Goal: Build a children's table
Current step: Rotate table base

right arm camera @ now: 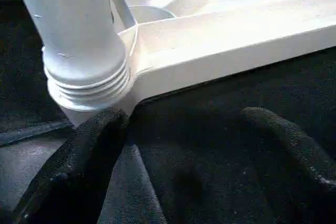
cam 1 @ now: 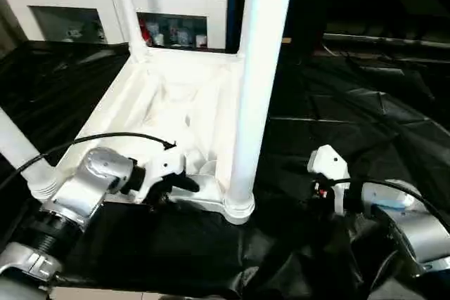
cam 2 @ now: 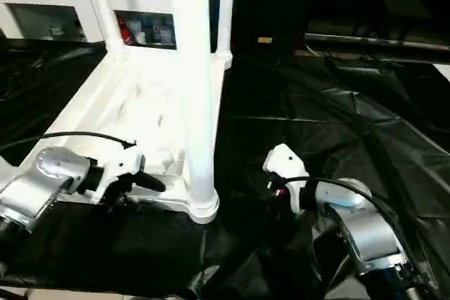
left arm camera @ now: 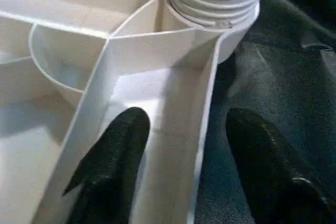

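Lying upside down on the black-covered work table (cam 1: pixel 365 124): children's table (cam 1: pixel 176 103), legs upward. Left gripper (cam 1: pixel 172 184), open, straddles its near rim, probably to steady it. Right gripper (right arm camera: pixel 184 145), open and empty, waits beside the near-right leg (cam 1: pixel 256 82).

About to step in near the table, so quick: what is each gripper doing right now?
Left gripper: open, fingers astride the table top's edge wall.
Right gripper: open, holding nothing, above the black cover beside the near leg.
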Controlling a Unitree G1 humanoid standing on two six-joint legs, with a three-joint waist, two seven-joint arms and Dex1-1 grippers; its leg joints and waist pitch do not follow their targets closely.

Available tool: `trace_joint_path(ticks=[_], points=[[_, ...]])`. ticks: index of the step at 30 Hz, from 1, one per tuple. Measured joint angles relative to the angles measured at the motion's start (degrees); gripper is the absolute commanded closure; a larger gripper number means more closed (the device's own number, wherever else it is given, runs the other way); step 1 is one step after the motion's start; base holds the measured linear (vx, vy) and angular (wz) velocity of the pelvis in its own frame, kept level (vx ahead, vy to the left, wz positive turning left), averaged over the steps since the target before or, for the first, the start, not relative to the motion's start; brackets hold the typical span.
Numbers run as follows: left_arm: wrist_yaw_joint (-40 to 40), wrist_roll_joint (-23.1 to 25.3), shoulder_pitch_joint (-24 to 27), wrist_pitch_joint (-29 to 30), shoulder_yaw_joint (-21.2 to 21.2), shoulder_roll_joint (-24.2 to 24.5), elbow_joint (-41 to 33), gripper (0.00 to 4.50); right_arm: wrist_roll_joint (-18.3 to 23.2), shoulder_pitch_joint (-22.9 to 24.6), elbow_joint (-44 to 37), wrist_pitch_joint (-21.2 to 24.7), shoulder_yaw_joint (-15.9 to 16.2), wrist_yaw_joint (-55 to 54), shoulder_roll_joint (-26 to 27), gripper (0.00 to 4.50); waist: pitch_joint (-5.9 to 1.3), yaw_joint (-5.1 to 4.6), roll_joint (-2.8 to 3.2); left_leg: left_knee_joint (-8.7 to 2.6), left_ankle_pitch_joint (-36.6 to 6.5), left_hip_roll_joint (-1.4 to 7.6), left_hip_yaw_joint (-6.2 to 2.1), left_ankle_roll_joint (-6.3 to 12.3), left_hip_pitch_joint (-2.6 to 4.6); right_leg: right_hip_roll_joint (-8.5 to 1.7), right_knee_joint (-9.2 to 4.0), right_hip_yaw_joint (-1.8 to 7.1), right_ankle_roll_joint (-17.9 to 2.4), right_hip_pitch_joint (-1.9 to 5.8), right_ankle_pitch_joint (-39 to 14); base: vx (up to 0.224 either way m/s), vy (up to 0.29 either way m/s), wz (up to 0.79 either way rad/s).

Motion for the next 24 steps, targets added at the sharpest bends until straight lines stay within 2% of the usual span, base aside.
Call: trace_joint_path(ticks=[1, 3, 6, 9, 17, 20, 24], points=[[-0.14, 0.0, -0.06, -0.25, 0.01, 0.0, 0.29, 2.01, 0.04, 0.0, -0.03, 0.0, 0.0, 0.0, 0.0, 0.64, 0.0, -0.01, 0.0, 0.0, 0.0, 0.0, 0.01, 0.0, 0.01, 0.0, 0.0, 0.0, 0.0, 0.0, 0.0, 0.0, 0.0, 0.0], [-0.39, 0.02, -0.31, -0.58, 0.03, 0.0, 0.96, 2.4, 0.07, 0.0, -0.28, 0.0, 0.01, 0.0, 0.0, 0.64, 0.0, 0.02, 0.0, 0.0, 0.0, 0.01, 0.03, 0.0, 0.01, 0.0, 0.01, 0.0, 0.0, 0.0, 0.0, 0.0, 0.0, 0.0], [-0.45, 0.15, -0.57, -1.05, 0.05, 0.0, 1.64, 2.43, 0.08, 0.0, -0.34, -0.01, 0.01, 0.0, 0.0, 0.64, 0.01, 0.0, 0.03, 0.0, 0.0, 0.02, 0.04, 0.0, 0.01, 0.0, 0.0, 0.0, 0.0, 0.0, 0.0, 0.0, 0.0, 0.0], [-0.5, 0.75, -1.13, -1.61, 0.05, -0.02, 2.84, 2.83, 0.07, 0.0, -0.34, -0.03, 0.02, 0.0, 0.0, 0.64, 0.02, 0.01, 0.05, -0.01, 0.0, 0.02, 0.04, 0.0, 0.01, 0.0, 0.0, 0.0, 0.0, 0.0, 0.0, 0.0, 0.0, 0.0], [-1.86, 1.84, -1.97, -3.55, -0.21, -0.01, 4.34, 3.36, 0.0, 0.02, -0.33, -0.16, 0.04, 0.0, -0.12, 0.64, 0.04, 0.0, 0.1, -0.02, 0.0, 0.03, 0.05, -0.01, 0.02, 0.0, -0.02, 0.0, -0.01, 0.0, 0.0, 0.0, 0.0, 0.0], [-1.88, 2.21, -2.04, -4.0, -0.31, -0.01, 5.27, 3.69, -0.09, 0.02, -0.33, -0.35, 0.04, 0.01, -0.18, 0.64, 0.04, -0.02, 0.11, -0.03, 0.0, 0.03, 0.06, -0.01, 0.05, 0.0, 0.01, 0.0, -0.02, 0.02, 0.01, 0.0, 0.0, 0.0], [-2.32, 2.13, -2.04, -3.98, -0.35, -0.1, 5.58, 3.88, -0.15, 0.02, -0.28, -0.51, 0.04, 0.02, -0.4, 0.64, 0.04, -0.01, 0.11, -0.04, 0.01, 0.04, 0.07, -0.02, 0.07, -0.01, 0.02, 0.0, -0.03, 0.02, 0.02, 0.0, 0.0, 0.0]])
